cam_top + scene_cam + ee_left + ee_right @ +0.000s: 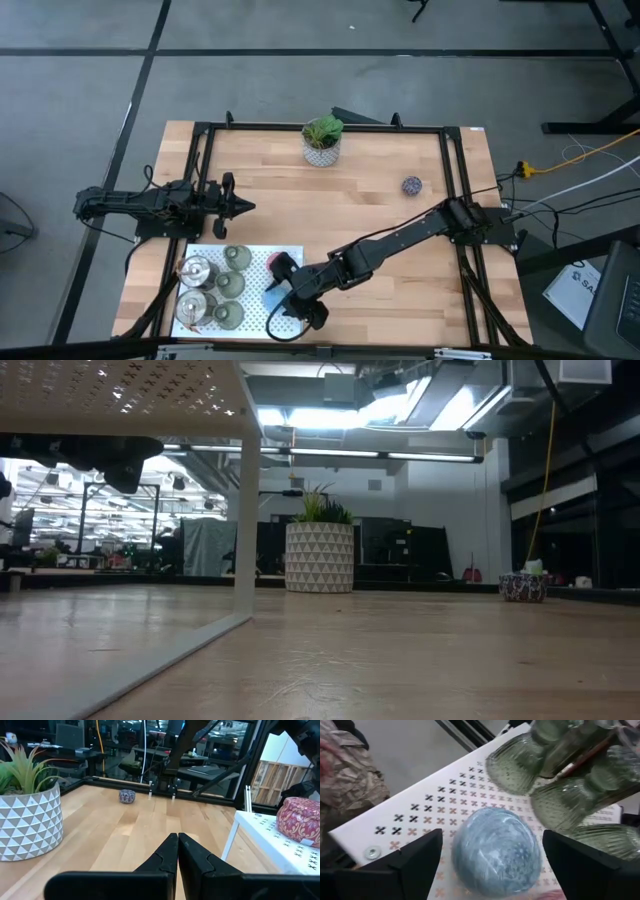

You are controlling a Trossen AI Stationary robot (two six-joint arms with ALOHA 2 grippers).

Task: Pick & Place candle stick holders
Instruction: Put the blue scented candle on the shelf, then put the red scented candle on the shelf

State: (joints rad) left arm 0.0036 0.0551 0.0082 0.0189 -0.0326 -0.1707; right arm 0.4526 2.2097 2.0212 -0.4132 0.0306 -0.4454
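Note:
A white tray (255, 325) at the table's near left carries two silver holders (194, 270), three olive-grey holders (231, 285), a pink holder (284, 259) and a blue holder (495, 852). The blue holder rests on the tray. My right gripper (492, 840) is open over the tray, one finger on either side of the blue holder, with gaps showing on both sides. My left gripper (177, 847) is shut and empty above the table's left part. A speckled purple holder (412, 186) stands alone on the wood at the far right.
A green plant in a white pot (322, 141) stands at the far middle. The olive-grey holders (555, 785) crowd close beyond the blue one. A black frame (455, 170) runs around the table. Bare wood lies in the table's middle and right.

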